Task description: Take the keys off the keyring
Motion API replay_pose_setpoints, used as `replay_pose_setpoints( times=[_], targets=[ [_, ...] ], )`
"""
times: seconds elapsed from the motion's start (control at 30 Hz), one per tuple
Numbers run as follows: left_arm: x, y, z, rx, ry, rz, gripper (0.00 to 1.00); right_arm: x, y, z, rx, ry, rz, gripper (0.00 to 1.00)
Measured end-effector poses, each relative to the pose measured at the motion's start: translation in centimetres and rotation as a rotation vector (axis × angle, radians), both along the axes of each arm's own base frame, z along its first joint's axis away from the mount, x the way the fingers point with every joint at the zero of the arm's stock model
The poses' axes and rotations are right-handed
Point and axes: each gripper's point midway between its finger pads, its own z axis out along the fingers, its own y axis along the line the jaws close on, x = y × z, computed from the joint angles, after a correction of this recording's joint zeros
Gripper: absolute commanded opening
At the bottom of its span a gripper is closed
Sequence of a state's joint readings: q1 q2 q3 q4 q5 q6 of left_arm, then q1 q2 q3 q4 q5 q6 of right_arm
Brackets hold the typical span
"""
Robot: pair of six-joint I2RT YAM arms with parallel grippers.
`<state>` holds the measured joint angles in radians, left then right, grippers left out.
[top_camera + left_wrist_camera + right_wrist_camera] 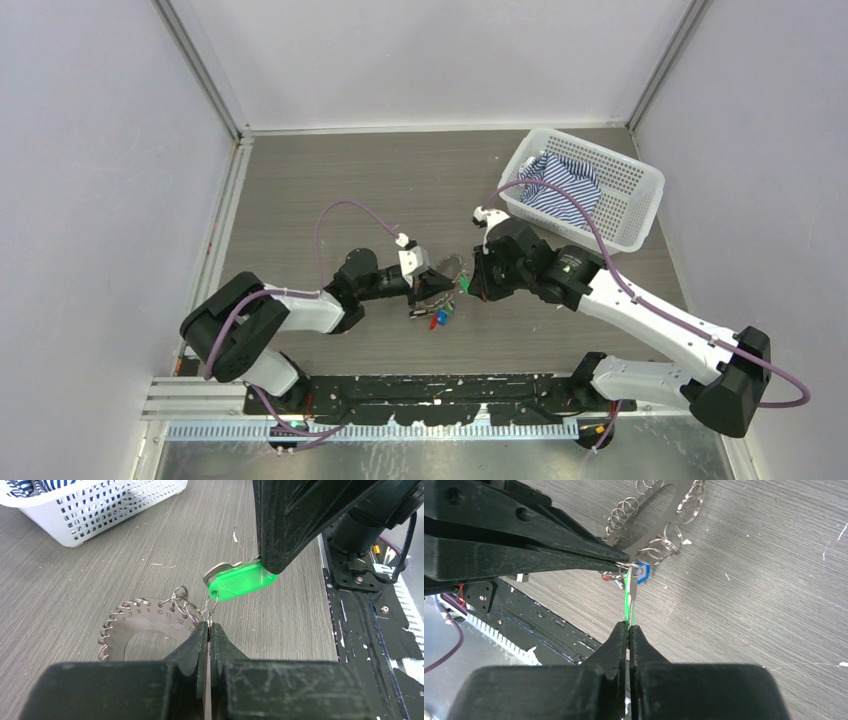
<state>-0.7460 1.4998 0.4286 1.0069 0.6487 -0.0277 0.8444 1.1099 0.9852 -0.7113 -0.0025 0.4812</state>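
The black fingers of the left gripper fill the bottom of the left wrist frame. They are pressed together with no gap, pinching one small wire loop on the rim of the keyring. The keyring is a flat round grey metal disc with an open centre and stamped numbers, sitting lower left of centre. From that loop the green key, a metal key with a bright green plastic head, reaches up and right to mid-frame. There the right gripper comes down from the top edge and is clamped tight on it. In the right wrist frame a blue key and a red key hang just beside the left fingertips, above centre. A white perforated plastic basket holding blue-and-white striped cloth stands on the grey wood-grain table at upper left.
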Motion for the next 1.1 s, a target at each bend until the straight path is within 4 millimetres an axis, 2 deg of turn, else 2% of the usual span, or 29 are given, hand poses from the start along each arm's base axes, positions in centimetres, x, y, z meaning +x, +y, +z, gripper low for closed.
replay_pose_setpoints(
  times=[0.27, 0.47, 0.7, 0.8, 1.1],
  targets=[
    [0.0, 0.4, 0.2, -0.019, 0.004, 0.029, 0.0, 0.1, -0.5, -1.2, -0.015, 0.005, -0.038, 0.01],
    [0.1, 0.7, 0.2, -0.027, 0.008, 0.047, 0.0, 0.2, -0.3, -1.3, -0.01, 0.003, -0.039, 0.01],
    [0.1, 0.7, 0.4, -0.035, 0.017, 0.049, 0.29, 0.7, -0.4, -0.6, -0.029, -0.009, -0.042, 0.01],
    [0.1, 0.6, 0.5, -0.04, 0.014, 0.048, 0.33, 1.1, -0.5, -0.1, -0.05, -0.023, -0.046, 0.01],
    [0.2, 0.4, 0.6, -0.042, 0.008, 0.044, 0.35, 1.8, -0.2, 1.2, -0.053, -0.056, -0.031, 0.01]
  ],
)
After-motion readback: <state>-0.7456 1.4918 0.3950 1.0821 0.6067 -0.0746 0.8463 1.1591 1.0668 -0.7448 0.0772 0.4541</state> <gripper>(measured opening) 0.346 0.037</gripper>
